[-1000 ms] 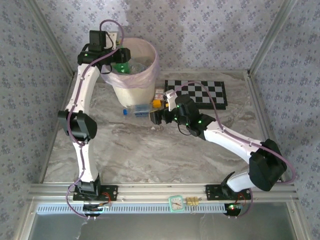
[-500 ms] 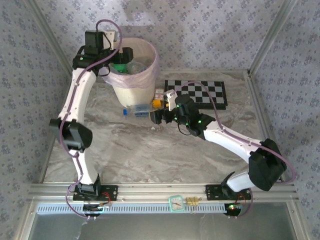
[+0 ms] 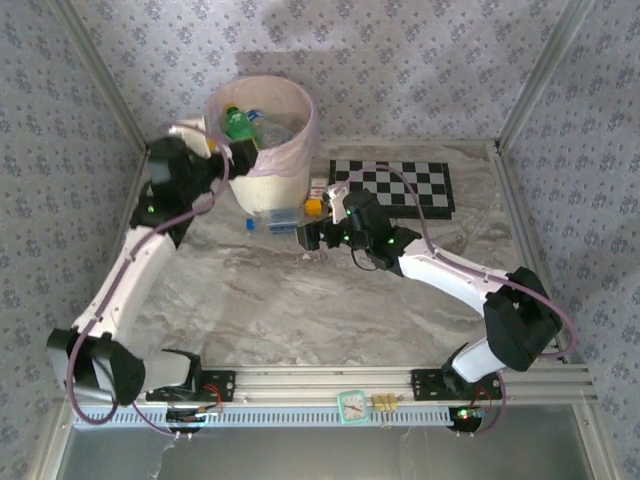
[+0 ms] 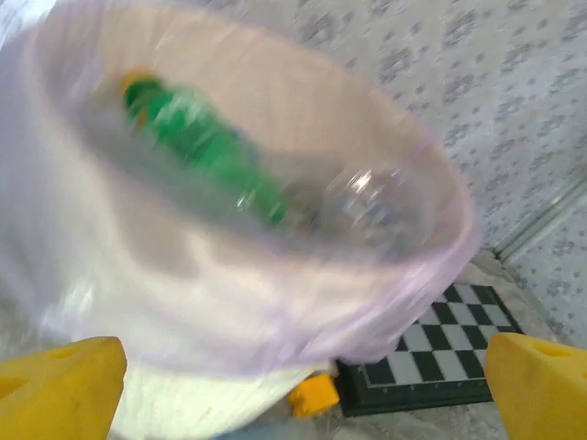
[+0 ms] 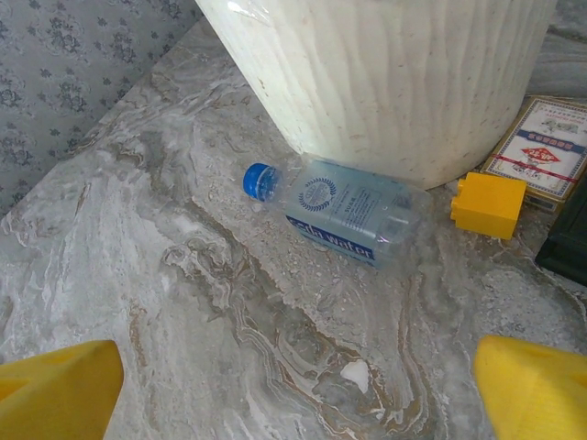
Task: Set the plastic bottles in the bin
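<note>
The bin (image 3: 290, 150), a cream-white bucket with a pink liner, stands at the back left. A green bottle (image 3: 238, 124) and clear ones lie inside it. The blurred left wrist view shows the bin (image 4: 183, 302) with the green bottle (image 4: 206, 142) in it. My left gripper (image 3: 232, 163) is open and empty beside the bin's left wall, at about the height of its rim. A clear bottle (image 5: 344, 211) with a blue cap and label lies on the table against the bin's base (image 5: 394, 82). My right gripper (image 5: 293, 371) is open, just short of that bottle (image 3: 272, 220).
A yellow cube (image 5: 488, 203) and a red-white box (image 5: 541, 151) sit to the right of the clear bottle. A checkerboard (image 3: 400, 185) lies at the back right. Wallpapered walls and metal posts (image 3: 530, 85) close in the marble table (image 3: 300, 300).
My left gripper opened over the bin and dropped the green bottle inside. The left arm then swung level toward the front, to the bin's left side. The right arm barely moved.
</note>
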Tool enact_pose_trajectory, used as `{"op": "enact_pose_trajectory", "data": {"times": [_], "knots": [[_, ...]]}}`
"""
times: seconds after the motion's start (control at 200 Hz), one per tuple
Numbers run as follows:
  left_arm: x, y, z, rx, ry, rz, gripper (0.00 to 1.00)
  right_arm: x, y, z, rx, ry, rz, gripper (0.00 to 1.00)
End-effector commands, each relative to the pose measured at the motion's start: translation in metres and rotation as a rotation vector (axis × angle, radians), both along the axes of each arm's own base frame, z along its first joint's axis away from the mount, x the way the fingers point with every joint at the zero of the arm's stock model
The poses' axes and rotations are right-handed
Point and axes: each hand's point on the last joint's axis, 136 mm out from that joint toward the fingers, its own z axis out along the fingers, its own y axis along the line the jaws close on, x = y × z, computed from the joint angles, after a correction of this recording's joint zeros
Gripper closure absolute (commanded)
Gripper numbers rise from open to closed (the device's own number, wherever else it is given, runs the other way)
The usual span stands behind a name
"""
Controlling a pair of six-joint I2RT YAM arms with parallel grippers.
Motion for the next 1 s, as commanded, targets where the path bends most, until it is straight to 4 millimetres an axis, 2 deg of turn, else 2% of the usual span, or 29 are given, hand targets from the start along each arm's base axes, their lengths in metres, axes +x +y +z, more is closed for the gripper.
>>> {"op": "enact_pose_trajectory", "data": {"times": [0.0,0.115,0.235,0.33,0.41,0.62,0.995], "knots": [[-0.010,0.009,0.011,-0.114,-0.095,0.071,0.00,0.007,0.009,0.011,0.037,0.003,0.009,0.00],[-0.017,0.013,-0.037,-0.085,0.014,0.096,0.00,0.009,0.013,0.005,0.029,0.031,0.015,0.00],[-0.015,0.015,-0.070,-0.017,0.071,0.099,0.00,0.012,0.017,0.005,0.037,0.042,0.017,0.00],[-0.008,0.008,-0.094,0.031,0.108,0.059,0.00,0.014,0.021,0.005,0.036,0.050,0.021,0.00],[-0.001,-0.006,-0.111,0.039,0.143,-0.010,0.00,0.015,0.022,0.008,0.030,0.050,0.021,0.00],[0.004,-0.044,-0.140,0.142,0.183,-0.167,0.00,0.016,0.016,0.007,0.015,0.042,-0.004,0.00],[0.023,-0.070,-0.182,0.321,0.279,-0.303,0.00,0.012,0.006,0.004,0.002,0.040,-0.026,0.00]]}}
